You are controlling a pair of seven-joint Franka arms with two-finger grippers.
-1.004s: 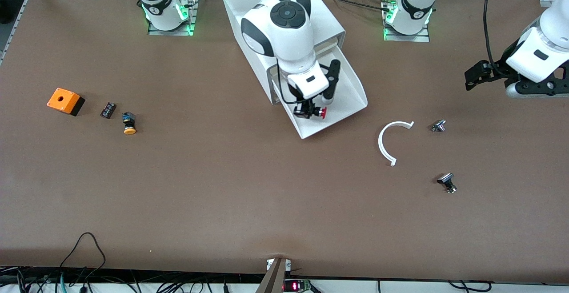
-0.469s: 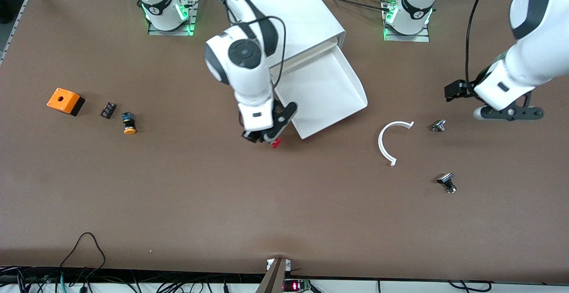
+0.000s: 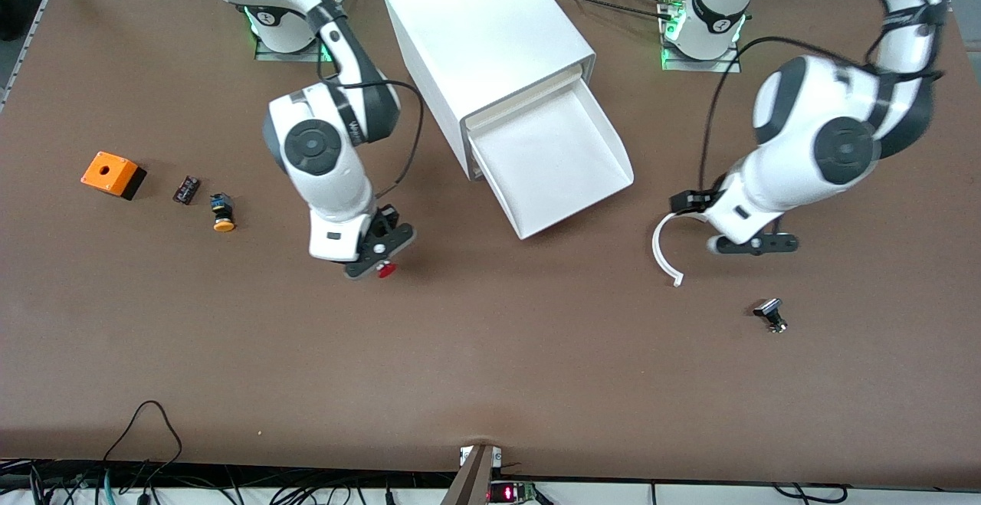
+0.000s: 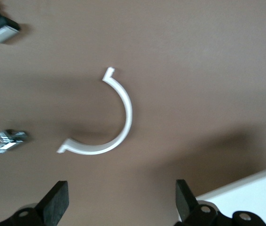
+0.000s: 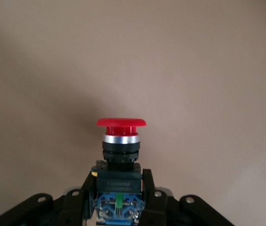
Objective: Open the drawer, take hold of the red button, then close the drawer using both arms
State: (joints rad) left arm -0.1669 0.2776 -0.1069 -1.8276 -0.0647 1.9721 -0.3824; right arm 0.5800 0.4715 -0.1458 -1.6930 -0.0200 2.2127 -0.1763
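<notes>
At the right arm's end of the tabletop [image 3: 490, 367] sit an orange box [image 3: 113, 174], a small black part [image 3: 186, 189] and an orange-capped button [image 3: 222, 213], all apart from one another. Next along, the right end effector [image 3: 373, 254] hangs over bare tabletop, pinching the button [image 5: 120, 155] by its black-and-blue body, red cap pointing away from the wrist. The drawer [image 3: 553, 164] stands pulled out of the cabinet [image 3: 483, 37] and looks empty. The left end effector [image 4: 119, 207], fingers spread wide and holding nothing, hovers over the white curved piece [image 4: 108, 123] (with small metal parts [image 4: 8, 141] close by). The risk, I judge: in closing, the left arm could push off-centre and skew or jam the drawer, or sweep the curved piece along.
</notes>
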